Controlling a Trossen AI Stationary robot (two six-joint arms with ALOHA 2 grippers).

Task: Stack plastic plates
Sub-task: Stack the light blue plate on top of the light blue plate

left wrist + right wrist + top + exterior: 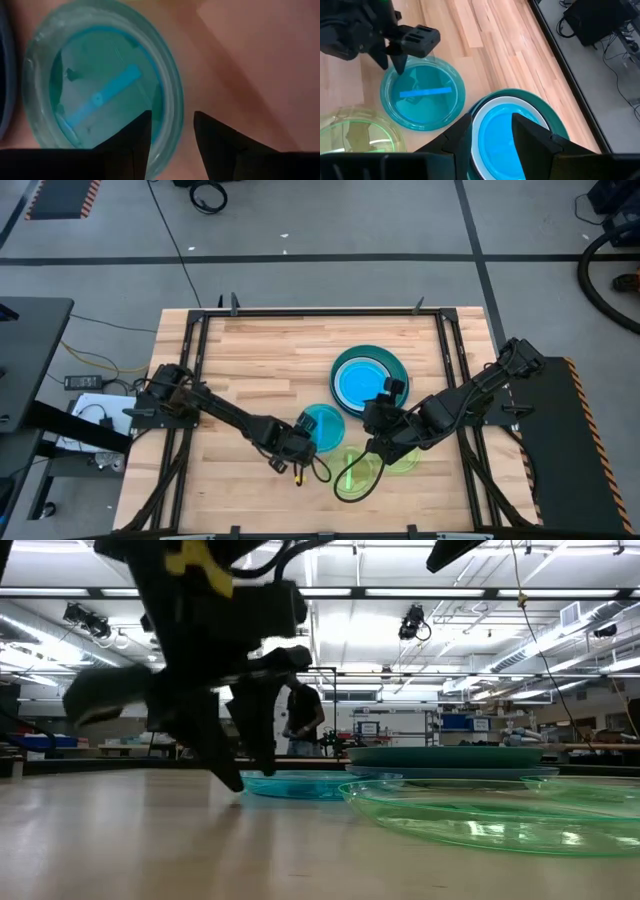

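Wood-plank tabletop (260, 360) is bare on its whole left half, so plenty of open room is left there for swinging or backing out, with the framed edge well away from the action.

Going rightward, the left gripper (297, 448) is seen low at the rim of the small translucent cyan plate (323, 423). Its fingers (131, 142) are parted a little with one prong over the plate's lip and one outside it, and nothing looks actually pinched yet. If they're closed slightly off, the thin rim could be skated away or the plate flipped up, since slick plastic on smooth wood probably slides easily. Not much slack is left here: the big stack sits just beside it.

That stack, a bright blue plate nested on a white one in the large round teal plate (372, 362), is parked mid-table.

The right gripper (385, 442) is hovering above the stack's near rim, beyond the two translucent neon-green plates (375, 467) near the front edge, moderately open and empty. The two arms are close together, so a collision or a nudged green plate sliding toward the front edge is probably the main worry.
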